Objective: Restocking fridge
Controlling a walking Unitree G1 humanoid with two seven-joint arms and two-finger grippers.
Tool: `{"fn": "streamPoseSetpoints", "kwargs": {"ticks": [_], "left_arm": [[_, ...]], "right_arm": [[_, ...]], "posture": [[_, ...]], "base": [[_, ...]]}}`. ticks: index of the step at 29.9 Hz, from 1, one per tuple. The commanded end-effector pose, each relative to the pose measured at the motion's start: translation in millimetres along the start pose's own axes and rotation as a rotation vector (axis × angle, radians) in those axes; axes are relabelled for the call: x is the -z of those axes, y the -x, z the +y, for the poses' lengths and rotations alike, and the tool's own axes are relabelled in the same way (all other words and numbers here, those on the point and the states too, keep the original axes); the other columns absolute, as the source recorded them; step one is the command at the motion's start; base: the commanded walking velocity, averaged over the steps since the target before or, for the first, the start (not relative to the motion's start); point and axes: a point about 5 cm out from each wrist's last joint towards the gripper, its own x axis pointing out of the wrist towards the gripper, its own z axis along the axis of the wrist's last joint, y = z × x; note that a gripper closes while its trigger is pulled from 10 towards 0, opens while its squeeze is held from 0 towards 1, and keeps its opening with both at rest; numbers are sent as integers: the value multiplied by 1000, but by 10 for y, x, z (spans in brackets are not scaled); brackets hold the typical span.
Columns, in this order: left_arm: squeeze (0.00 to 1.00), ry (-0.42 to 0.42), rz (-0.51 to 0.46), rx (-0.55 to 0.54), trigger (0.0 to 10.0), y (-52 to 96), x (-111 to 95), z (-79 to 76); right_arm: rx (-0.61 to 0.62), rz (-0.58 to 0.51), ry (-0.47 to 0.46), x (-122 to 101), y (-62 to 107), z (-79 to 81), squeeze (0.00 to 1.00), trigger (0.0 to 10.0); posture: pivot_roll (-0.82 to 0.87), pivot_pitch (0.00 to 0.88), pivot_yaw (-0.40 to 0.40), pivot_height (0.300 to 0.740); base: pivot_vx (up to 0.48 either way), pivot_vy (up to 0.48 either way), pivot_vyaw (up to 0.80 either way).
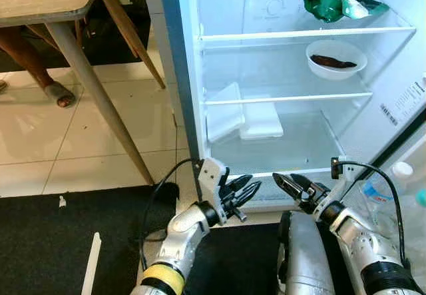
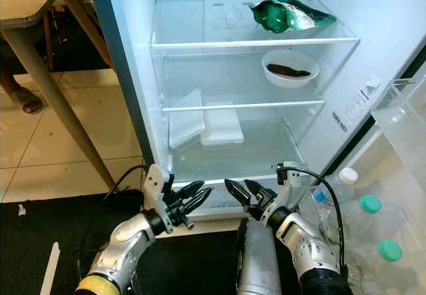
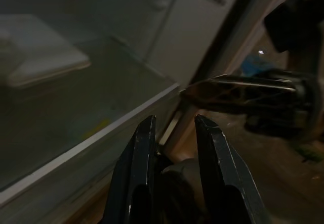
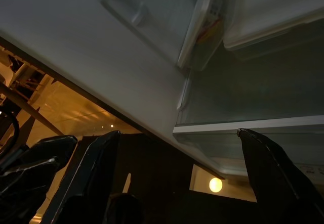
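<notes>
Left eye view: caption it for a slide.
Both claws, left and right, open before an open fridge.

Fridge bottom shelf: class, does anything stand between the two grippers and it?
Nothing visible does. The left gripper and right gripper hang open before the open fridge; the white tray lies further back on the bottom shelf.

Pretty dim shot here. The right gripper (image 4: 177, 178) has its two black fingers (image 4: 83, 183) spread wide apart, nothing between them. Past them there's the open fridge (image 4: 101, 47), a glass shelf edge (image 4: 248, 125) and white containers (image 4: 273, 16) above it.
</notes>
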Motion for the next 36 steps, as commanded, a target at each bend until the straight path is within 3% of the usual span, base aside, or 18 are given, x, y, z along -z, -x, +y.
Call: {"fn": "streamPoseSetpoints", "kwargs": {"ticks": [1, 13, 21, 30, 36], "left_arm": [[0, 28, 22, -57, 10000, 102, 92, 80], [0, 132, 115, -218, 10000, 433, 393, 295], [0, 162, 149, -240, 10000, 488, 477, 308], [0, 201, 186, -269, 10000, 586, 571, 339], [0, 215, 219, -286, 10000, 641, 639, 333]], "right_arm": [[4, 3, -7, 37, 4, -17, 0, 10000], [10, 31, -8, 165, -22, -37, 0, 10000], [91, 64, 28, 242, -44, -77, 0, 10000], [43, 46, -8, 240, -34, -84, 0, 10000], [159, 108, 19, 373, 7, -171, 0, 10000]], "posture": [[-5, 107, 3, 503], [-3, 106, 4, 550], [-1, 107, 1, 568], [-1, 93, -1, 588], [-2, 91, -2, 602]], "base": [[0, 0, 0], [0, 0, 0], [0, 0, 0], [0, 0, 0], [0, 0, 0]]}}
